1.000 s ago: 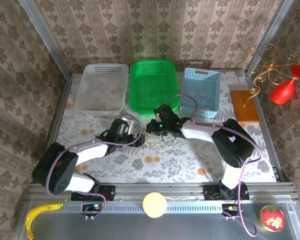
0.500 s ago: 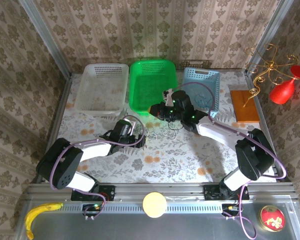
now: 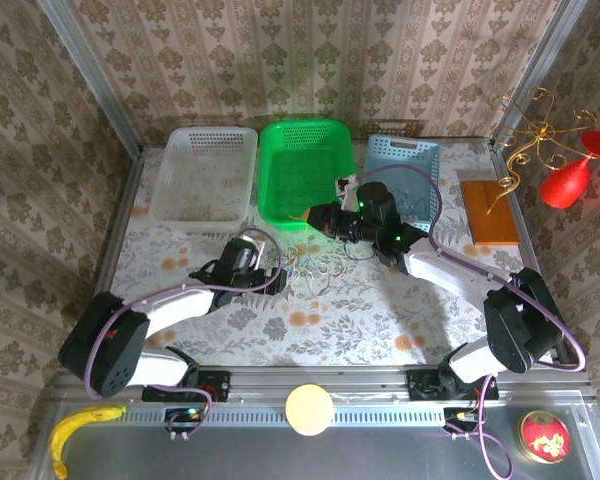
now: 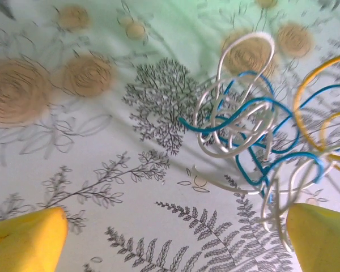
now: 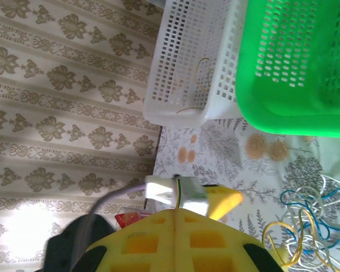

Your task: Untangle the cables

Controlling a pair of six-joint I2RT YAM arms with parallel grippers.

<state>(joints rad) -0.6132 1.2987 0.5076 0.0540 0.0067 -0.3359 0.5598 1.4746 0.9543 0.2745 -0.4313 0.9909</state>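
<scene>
The cables (image 3: 318, 268) lie as a loose tangle on the floral cloth in front of the green basket. In the left wrist view the tangle (image 4: 255, 136) mixes blue (image 4: 260, 105), cream-white (image 4: 243, 56) and yellow (image 4: 311, 85) strands. My left gripper (image 3: 275, 265) sits just left of it, open (image 4: 175, 238), with the tangle's edge near its right finger (image 4: 320, 238). My right gripper (image 3: 310, 216) hovers at the green basket's front edge, above the tangle. It is shut (image 5: 177, 212), and a thin yellow strand shows at the seam between its fingers. More loops (image 5: 306, 226) lie below it.
Three baskets stand along the back: white (image 3: 205, 135), green (image 3: 270, 185) and blue (image 3: 405, 148). A wooden base (image 3: 490, 210) with a gold stand and a red glass (image 3: 570, 175) is at the right. A banana (image 3: 80, 425) lies on the near rail.
My right gripper has lifted out of the tangle and moved back and right to the green basket's front edge. The left gripper has stayed beside the tangle, open.
</scene>
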